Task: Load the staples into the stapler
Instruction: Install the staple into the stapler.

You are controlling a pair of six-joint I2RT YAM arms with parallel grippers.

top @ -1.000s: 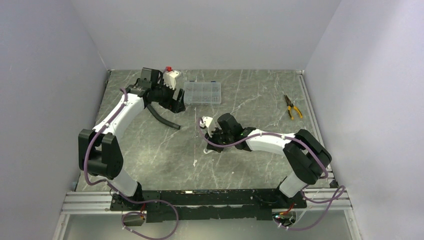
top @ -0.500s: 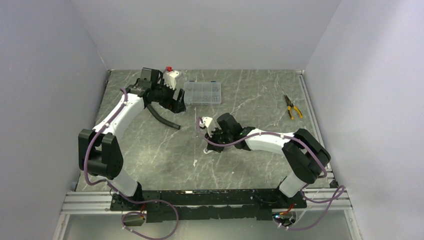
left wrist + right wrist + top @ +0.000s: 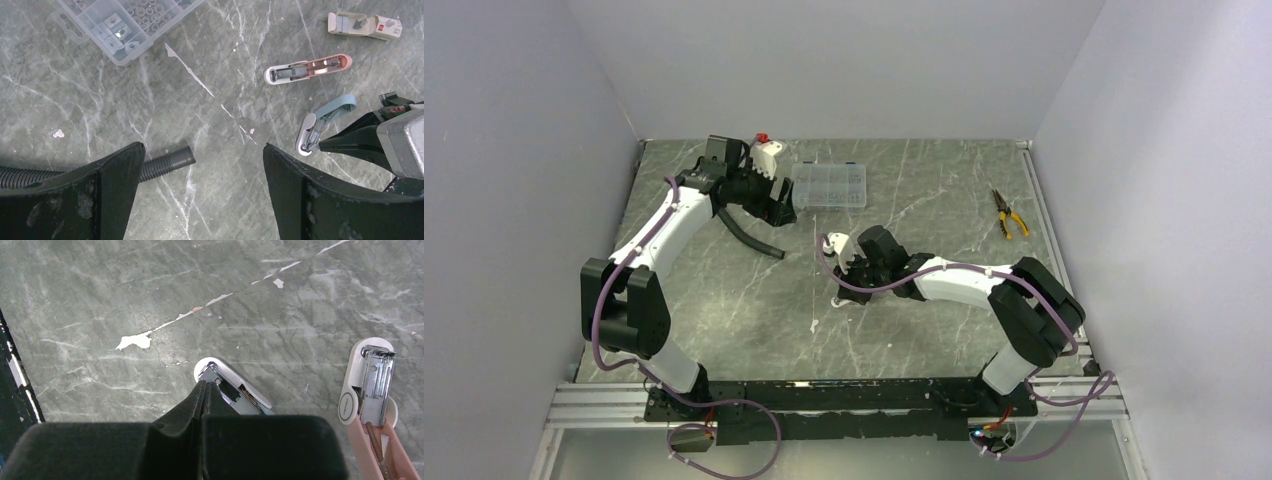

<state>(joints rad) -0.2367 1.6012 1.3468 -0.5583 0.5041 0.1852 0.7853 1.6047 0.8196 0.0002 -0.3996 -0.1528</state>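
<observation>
Right wrist: end effector [image 3: 204, 384] closed @ stapler [image 3: 241, 391]

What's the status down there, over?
Left gripper open, above the table. Right gripper shut, tips at the blue stapler, which lies open. No loose staples in sight. Pink stapler nearby, clear of the tips.

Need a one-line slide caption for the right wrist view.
Right gripper, fingers together, tips at the magazine of the open blue stapler; open pink stapler alongside.
</observation>
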